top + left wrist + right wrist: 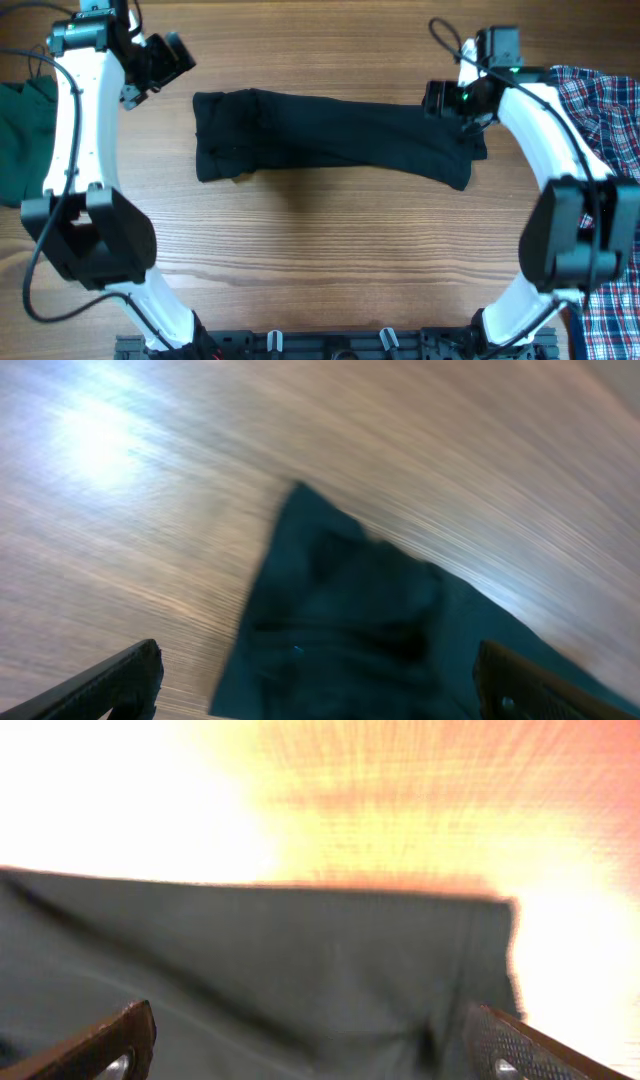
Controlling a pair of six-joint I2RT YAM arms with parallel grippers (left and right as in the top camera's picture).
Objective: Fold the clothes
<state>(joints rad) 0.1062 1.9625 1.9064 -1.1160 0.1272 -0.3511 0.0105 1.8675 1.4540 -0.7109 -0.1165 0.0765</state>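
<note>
As it lies now, we enter the black shirt (330, 140) as one long narrow band across the middle of the bench (330, 260), its long axis running from the left arm's (70, 130) side to the right arm's (545, 130) side, with one short end toward each arm. Left jaws: spread wide, holding nothing, poised off the far left corner of the band over bare wood; in the left wrist view that corner points up between the fingers (110, 685), with the cloth lying ahead and below. Right jaws: also spread wide and empty, poised over the right short end; the right wrist view shows cloth filling the space between the fingers, its end edge toward the right. We cannot tell whether they touch the fabric. By our reckoning the right jaws are the nearer to their end, while the left must come inward along the band's axis to reach theirs. Also logged: a green top (20, 140) at the left edge and a plaid shirt (610, 110) at the right edge, both well apart from the band and not yet folded.
</note>
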